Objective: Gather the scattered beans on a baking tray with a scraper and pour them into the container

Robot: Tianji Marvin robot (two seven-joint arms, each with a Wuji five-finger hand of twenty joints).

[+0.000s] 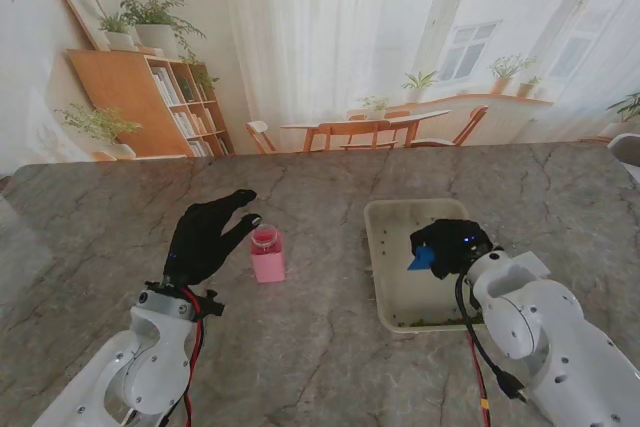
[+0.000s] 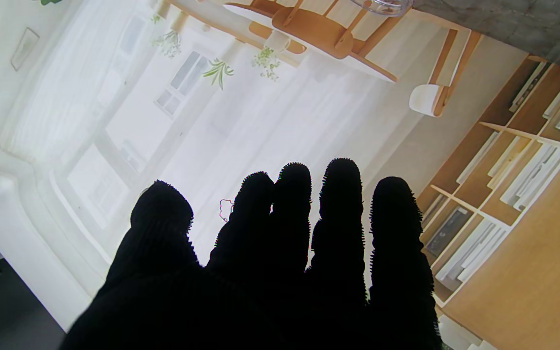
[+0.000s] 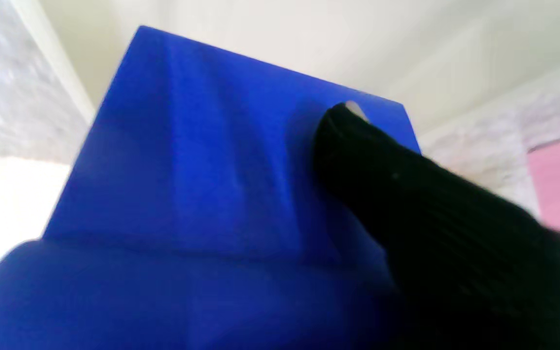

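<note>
Tray: one pale baking tray [image 1: 385,277] on the gray surface [image 1: 320,347].
Beans: many tiny beans [image 1: 425,323], too small to count, mostly at the tray's near edge.
Scraper: one blue scraper [image 1: 422,258], over the tray.
Container: one pink container [image 1: 267,254], left of the tray.
Right hand: the right hand [image 1: 448,246] fingers [image 3: 358,146] grip the scraper.
Left hand: the left hand [image 1: 205,237] holds nothing, fingers spread, beside the container.

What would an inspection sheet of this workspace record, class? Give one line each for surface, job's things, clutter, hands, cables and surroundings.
Surface: grey marbled table.
Job's things: cream baking tray, beans along its near edge; blue scraper; pink container left of the tray.
Clutter: nothing seen.
Hands: right hand holds the scraper over the tray; left hand open beside the container.
Cables: red and black leads on left arm, black cable on right.
Surroundings: printed room backdrop.
</note>
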